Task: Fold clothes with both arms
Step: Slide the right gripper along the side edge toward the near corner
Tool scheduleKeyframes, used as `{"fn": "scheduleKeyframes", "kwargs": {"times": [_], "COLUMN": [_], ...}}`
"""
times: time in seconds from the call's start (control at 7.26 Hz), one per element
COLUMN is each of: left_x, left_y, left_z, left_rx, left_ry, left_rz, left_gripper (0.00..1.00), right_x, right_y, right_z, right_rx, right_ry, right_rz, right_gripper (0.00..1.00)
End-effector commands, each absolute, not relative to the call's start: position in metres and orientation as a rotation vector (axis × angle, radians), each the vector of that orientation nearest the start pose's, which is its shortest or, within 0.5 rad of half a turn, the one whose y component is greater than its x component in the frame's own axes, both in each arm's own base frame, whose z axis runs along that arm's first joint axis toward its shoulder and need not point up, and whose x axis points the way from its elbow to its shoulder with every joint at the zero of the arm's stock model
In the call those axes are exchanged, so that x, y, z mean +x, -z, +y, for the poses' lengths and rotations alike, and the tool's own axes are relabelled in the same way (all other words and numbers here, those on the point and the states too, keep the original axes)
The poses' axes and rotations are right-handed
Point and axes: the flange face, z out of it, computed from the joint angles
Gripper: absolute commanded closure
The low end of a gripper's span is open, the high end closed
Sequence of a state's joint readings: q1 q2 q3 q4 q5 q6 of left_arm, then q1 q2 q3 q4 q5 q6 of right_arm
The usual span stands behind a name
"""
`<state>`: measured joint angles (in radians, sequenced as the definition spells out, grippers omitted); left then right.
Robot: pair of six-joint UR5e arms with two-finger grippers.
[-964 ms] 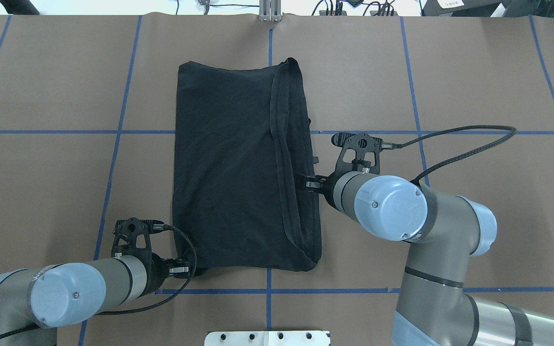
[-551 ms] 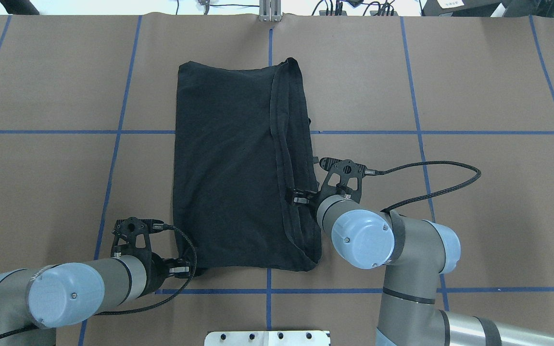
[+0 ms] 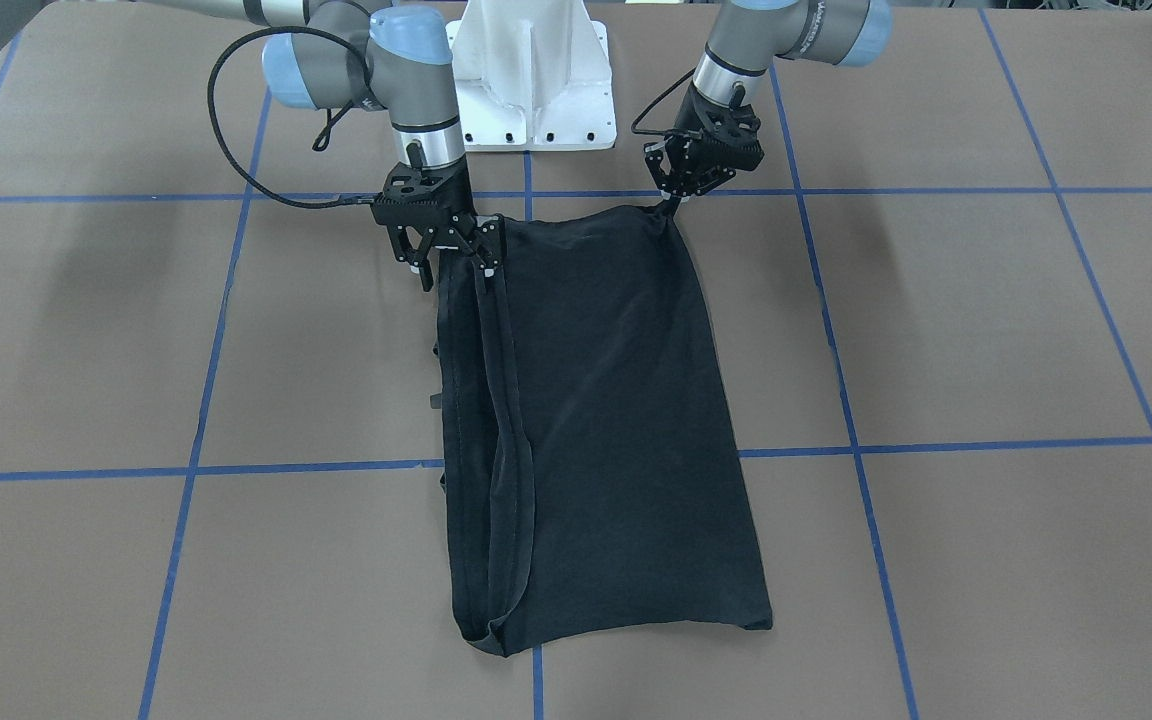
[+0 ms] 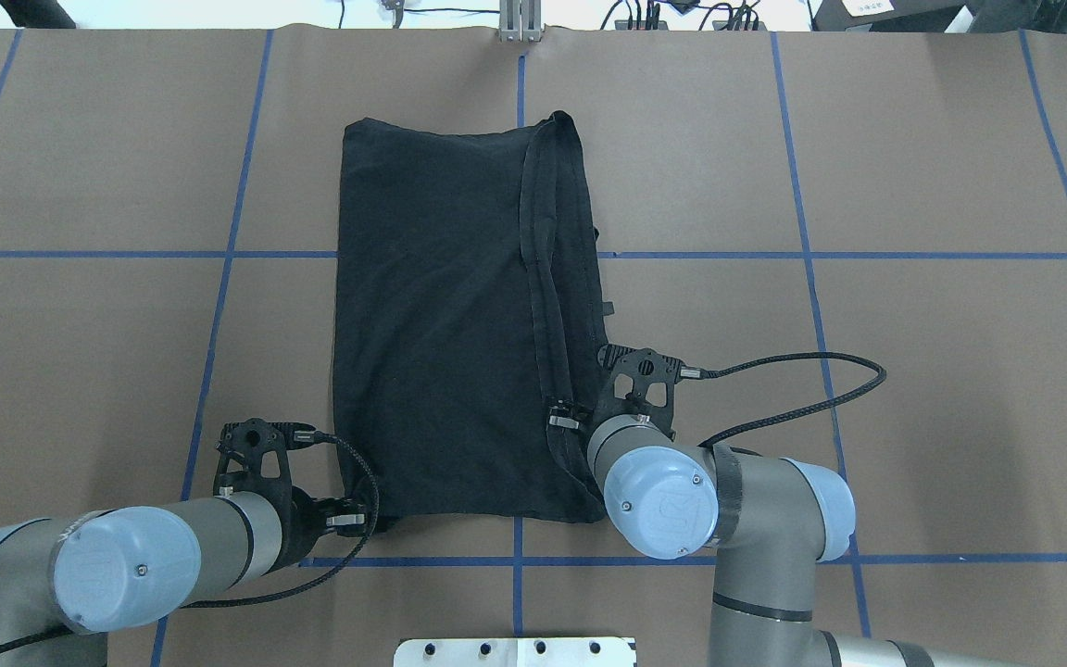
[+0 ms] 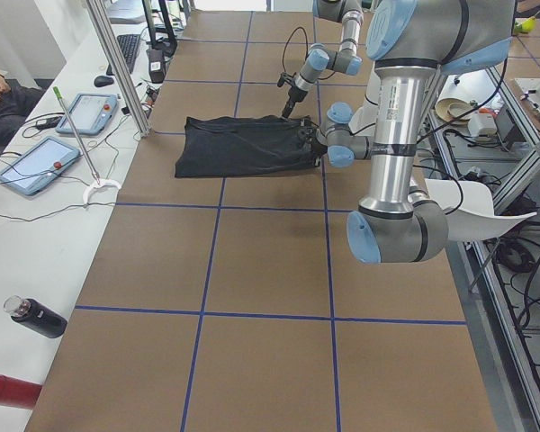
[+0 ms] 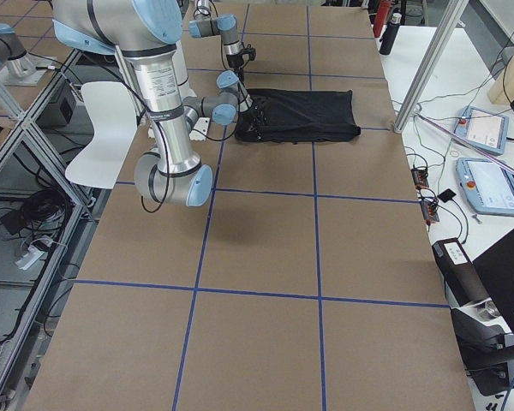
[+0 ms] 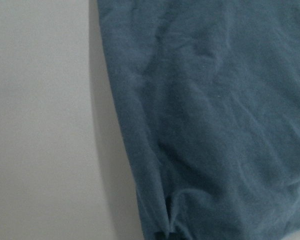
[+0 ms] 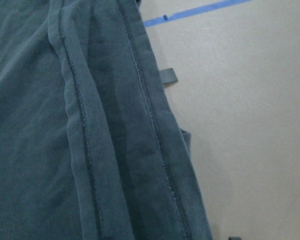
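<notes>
Closest to the white base (image 3: 534,90), both pincers are down at the end of the T-shirt (image 3: 616,420) that lies nearest it. The left pincer (image 3: 673,203), just out from the base on the robot's left, is closed to a point on the shirt's corner, which rises in a little peak off the brown surface (image 3: 936,320). The right pincer (image 3: 456,267), just out from the base on the robot's right, has its jaws spread and straddles the doubled hemmed edge (image 3: 501,380) at the other near corner; I see nothing gripped in it. From there the shirt runs straight away from the base as a long black rectangle, folded in and lying flat with its print hidden. The hem strips follow its right side to the end farthest from the base, where they bunch into a small rounded lip. The cloth looks light, thin and limp, so it will sag and drag rather than hold a shape. With several layers stacked, a shallow pinch could take only the top one. My guess is that the best hold is at the two corners nearest the base, through every layer. The right corner should be taken over the stitched hem, where the fabric is thickest, and both lifted together.
</notes>
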<state>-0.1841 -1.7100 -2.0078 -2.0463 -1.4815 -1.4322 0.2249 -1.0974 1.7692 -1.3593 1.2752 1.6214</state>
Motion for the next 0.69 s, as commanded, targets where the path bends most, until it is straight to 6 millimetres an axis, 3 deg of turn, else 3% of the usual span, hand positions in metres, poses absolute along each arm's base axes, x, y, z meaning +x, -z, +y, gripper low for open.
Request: {"fn": "scheduleKeyframes", "kwargs": {"times": [0.0, 0.28, 0.41, 0.55], "left_x": [0.4887, 0.4883, 0.4883, 0.4883], "left_y": [-0.3336, -0.3336, -0.3329, -0.3329], "left_z": [-0.2357, -0.2365, -0.2357, -0.2357], "left_rx": [0.249, 0.25, 0.249, 0.249], "left_ry": [0.089, 0.091, 0.089, 0.089], "left_rz": [1.022, 1.022, 1.024, 1.024], "left_gripper": [1.0, 1.0, 1.0, 1.0], "right_x": [-0.5971, -0.602, -0.6031, -0.6032], "right_y": [-0.278, -0.2788, -0.2781, -0.2782], "right_z": [-0.2832, -0.2751, -0.2753, -0.2752], "right_rx": [0.328, 0.322, 0.322, 0.321], "right_ry": [-0.376, -0.362, -0.362, -0.361], "right_rz": [-0.817, -0.814, -0.814, -0.814], "right_gripper": [0.35, 0.37, 0.47, 0.68]}}
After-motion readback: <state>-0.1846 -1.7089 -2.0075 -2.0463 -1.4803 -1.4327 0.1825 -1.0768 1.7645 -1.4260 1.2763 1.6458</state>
